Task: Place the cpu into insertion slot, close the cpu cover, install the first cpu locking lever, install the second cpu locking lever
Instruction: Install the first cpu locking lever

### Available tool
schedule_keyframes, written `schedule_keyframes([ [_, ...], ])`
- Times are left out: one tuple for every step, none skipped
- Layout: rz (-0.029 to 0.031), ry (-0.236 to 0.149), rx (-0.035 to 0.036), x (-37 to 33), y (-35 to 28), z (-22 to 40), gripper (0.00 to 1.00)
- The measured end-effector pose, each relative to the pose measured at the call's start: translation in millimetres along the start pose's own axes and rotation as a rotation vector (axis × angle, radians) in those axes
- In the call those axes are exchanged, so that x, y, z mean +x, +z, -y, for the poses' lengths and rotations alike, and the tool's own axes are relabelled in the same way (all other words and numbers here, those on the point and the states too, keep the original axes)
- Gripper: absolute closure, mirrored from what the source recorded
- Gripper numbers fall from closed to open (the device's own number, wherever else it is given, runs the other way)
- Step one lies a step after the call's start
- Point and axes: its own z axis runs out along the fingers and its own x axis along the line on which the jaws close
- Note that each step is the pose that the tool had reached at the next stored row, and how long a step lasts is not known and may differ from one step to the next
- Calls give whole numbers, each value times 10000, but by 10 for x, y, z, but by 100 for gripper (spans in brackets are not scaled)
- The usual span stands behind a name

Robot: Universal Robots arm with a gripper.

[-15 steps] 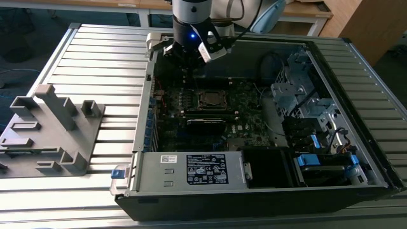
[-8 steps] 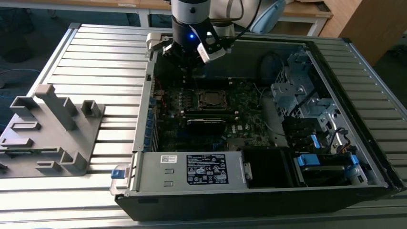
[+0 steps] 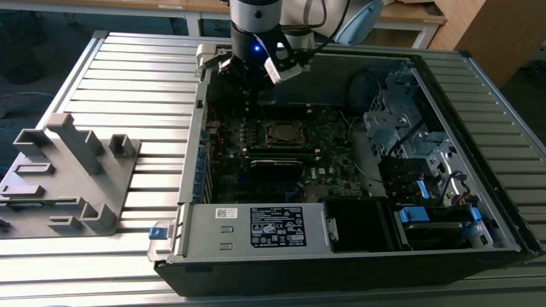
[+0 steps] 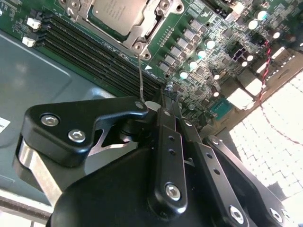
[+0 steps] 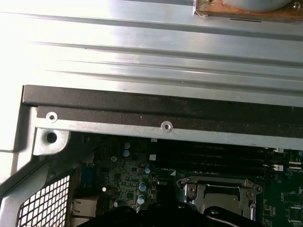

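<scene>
One cpu sits socketed, apart from the claw.

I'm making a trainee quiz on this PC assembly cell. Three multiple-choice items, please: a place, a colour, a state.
1. The grey fixture stands: A) inside the computer case B) on the table, at the exterior view's left of the case C) on the arm
2. Top colour of the cpu: A) gold B) black C) silver-grey
3. The cpu: A) sits on the board, cpu cover framing it B) lies on the table C) hangs in mid-air
1 B, the ribbed table bears it; 2 C, dull metal in the second wrist view; 3 A, the frame surrounds it in both wrist views.
</scene>
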Motion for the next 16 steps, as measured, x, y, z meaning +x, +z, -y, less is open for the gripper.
schedule_keyframes([
  [0, 0, 0, -3, 0, -3, 89],
  [-1, 0, 0, -7, 0, -6, 89],
  [0, 0, 0, -14, 1, -7, 89],
  [0, 0, 0, -21, 1, -9, 89],
  [0, 1, 0, -30, 1, -9, 89],
  [0, 1, 0, -40, 1, -10, 89],
  [0, 1, 0, -52, 1, -10, 89],
  [0, 1, 0, -66, 2, -10, 89],
  [0, 1, 0, -80, 2, -10, 89],
  [0, 1, 0, -95, 2, -10, 89],
  [0, 1, -1, -110, 2, -9, 89],
  [1, 1, -1, -125, 2, -8, 89],
  [0, 1, 0, -141, 2, -7, 89],
  [0, 1, 0, -157, 2, -6, 89],
  [1, 3, 0, -180, 3, -4, 89],
  [1, 6, 0, -202, 3, -3, 89],
])
